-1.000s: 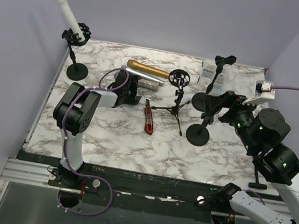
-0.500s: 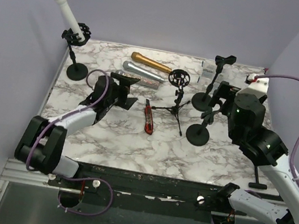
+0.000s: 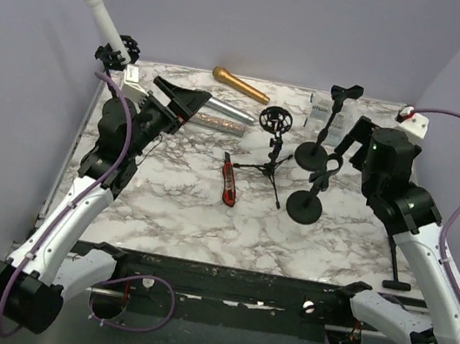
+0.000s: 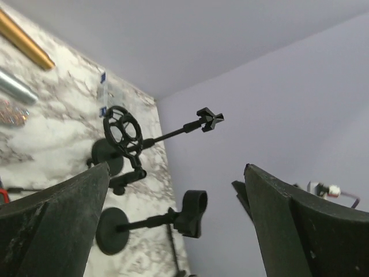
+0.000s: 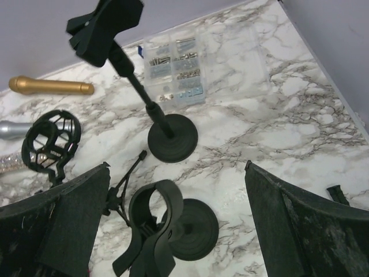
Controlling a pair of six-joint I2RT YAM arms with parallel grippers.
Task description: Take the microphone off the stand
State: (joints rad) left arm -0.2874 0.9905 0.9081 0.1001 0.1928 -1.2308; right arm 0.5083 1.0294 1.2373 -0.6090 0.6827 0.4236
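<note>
The left gripper [image 3: 181, 93] is released: its two fingers are spread wide with nothing between them, and it hangs in the air above the far left part of the table [image 3: 180, 208]. The white microphone [image 3: 97, 13] is beyond it to the left, near but apart, so the gripper does not touch it. The microphone sits tilted in the clip of its stand [image 3: 117, 54] at the far left corner, with its head up against the wall. The left wrist view does not show this microphone; that camera looks to the right, at a shock mount on a tripod [image 4: 122, 130]. The right gripper [image 3: 349, 143] is also spread wide and holds nothing. It is raised on the right side, just beside the clip of the near empty stand [image 3: 305, 206] and well apart from the white microphone. The far empty stand [image 3: 308, 156] is behind it. On the table between the arms lie a gold microphone [image 3: 240, 84], a silver microphone [image 3: 223, 109] and a red knife [image 3: 229, 182]. A clear box of screws [image 5: 176, 72] lies near the far edge.
</note>
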